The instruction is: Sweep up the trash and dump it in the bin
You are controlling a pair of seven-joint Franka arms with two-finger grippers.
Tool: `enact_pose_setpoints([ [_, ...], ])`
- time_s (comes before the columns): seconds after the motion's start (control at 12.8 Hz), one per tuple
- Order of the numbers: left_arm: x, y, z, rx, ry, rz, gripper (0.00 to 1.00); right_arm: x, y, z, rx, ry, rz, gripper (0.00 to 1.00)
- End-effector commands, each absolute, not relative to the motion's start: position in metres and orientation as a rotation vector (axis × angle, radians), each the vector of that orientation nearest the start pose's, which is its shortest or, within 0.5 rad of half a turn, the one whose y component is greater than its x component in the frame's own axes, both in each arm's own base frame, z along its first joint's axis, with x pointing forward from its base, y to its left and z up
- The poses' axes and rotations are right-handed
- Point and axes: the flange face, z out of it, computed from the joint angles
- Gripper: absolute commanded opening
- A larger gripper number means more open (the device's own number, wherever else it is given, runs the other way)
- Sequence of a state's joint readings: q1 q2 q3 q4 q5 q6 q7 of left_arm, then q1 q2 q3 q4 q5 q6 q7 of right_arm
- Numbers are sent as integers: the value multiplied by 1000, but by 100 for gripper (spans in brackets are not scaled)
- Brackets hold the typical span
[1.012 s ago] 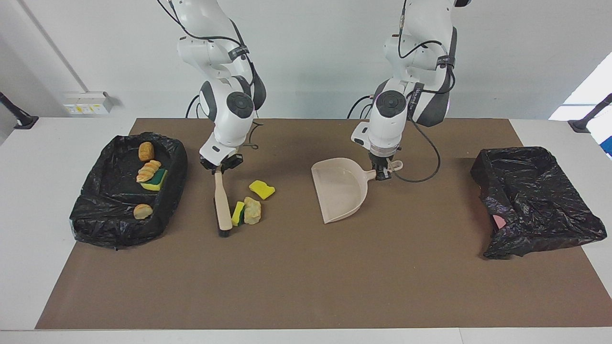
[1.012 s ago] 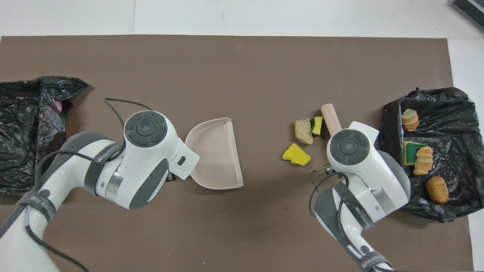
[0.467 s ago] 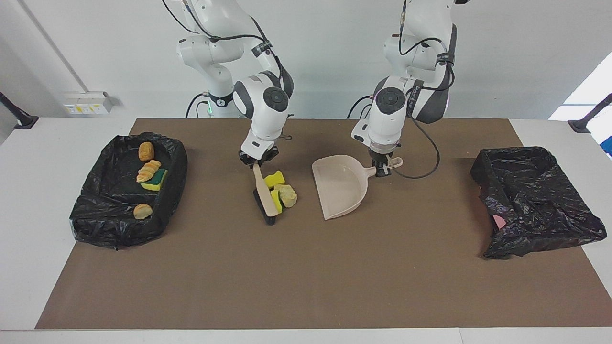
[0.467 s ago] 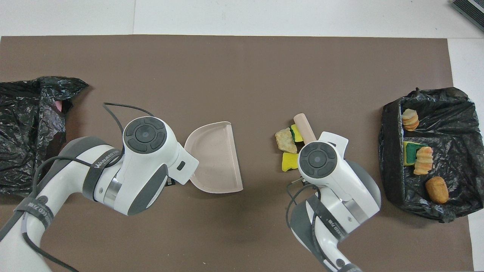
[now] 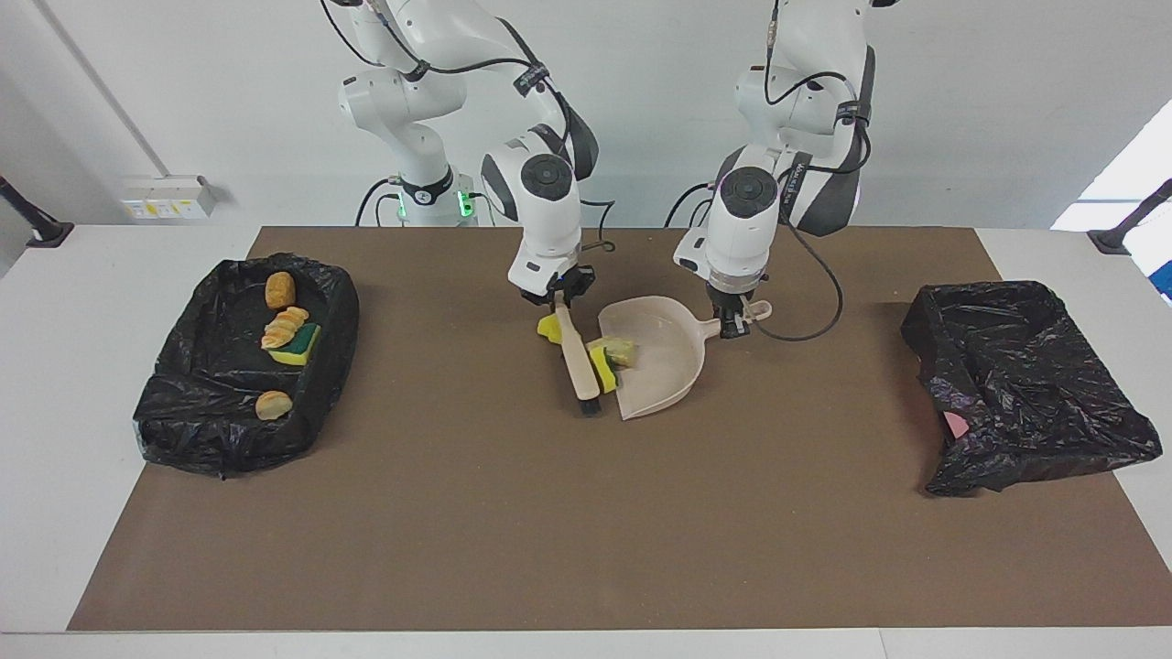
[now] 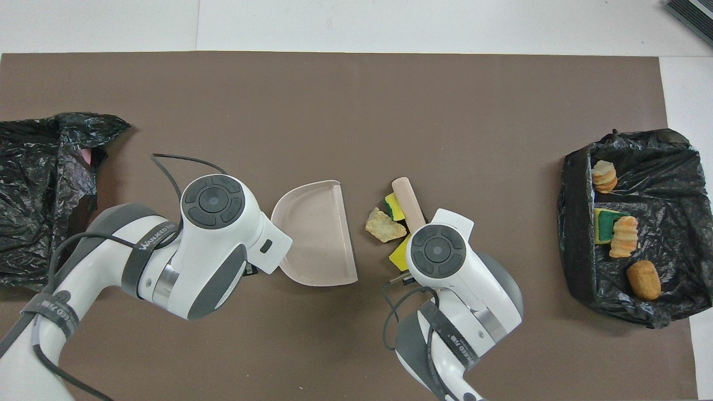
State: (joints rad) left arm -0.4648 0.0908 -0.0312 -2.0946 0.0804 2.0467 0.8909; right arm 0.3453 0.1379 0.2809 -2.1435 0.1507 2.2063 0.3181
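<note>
Three trash pieces (image 5: 612, 355) lie at the dustpan (image 5: 661, 364) mouth: with the right gripper (image 5: 557, 295) clamped on the brush (image 5: 577, 359) and the left gripper (image 5: 730, 328) clamped on the dustpan handle, keep bristles flat, the dustpan lip down, and push fully in.

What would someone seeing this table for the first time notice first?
Probably the action mid-table: the right tool holds a beige black-bristled brush that pushes yellow sponges and a bread chunk at the mouth of a beige plastic dustpan, which the left tool holds by its handle. Next, the black-bag-lined bin at the right arm's end, holding pastries and a sponge.
</note>
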Motion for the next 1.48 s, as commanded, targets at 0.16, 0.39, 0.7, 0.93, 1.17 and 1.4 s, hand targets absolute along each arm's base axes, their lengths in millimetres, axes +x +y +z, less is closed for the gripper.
enact_pose_setpoints([
  [0.16,474,-246,368,-2328,2010,208,0,474,361,373,-2734,-119,186,0],
  [0.39,476,-238,367,-2342,1997,199,0,464,315,444,-2800,-93,225,0],
  [0.7,475,-235,366,-2265,2093,234,0,422,258,459,-3064,-8,368,0],
  [0.93,467,-243,369,-2206,2119,284,0,370,215,412,-3225,-64,454,0],
  [1.17,451,-262,372,-2165,2153,281,0,363,219,371,-3226,-118,521,0],
  [1.4,436,-268,367,-2173,2142,274,0,362,264,339,-3163,-189,434,0],
])
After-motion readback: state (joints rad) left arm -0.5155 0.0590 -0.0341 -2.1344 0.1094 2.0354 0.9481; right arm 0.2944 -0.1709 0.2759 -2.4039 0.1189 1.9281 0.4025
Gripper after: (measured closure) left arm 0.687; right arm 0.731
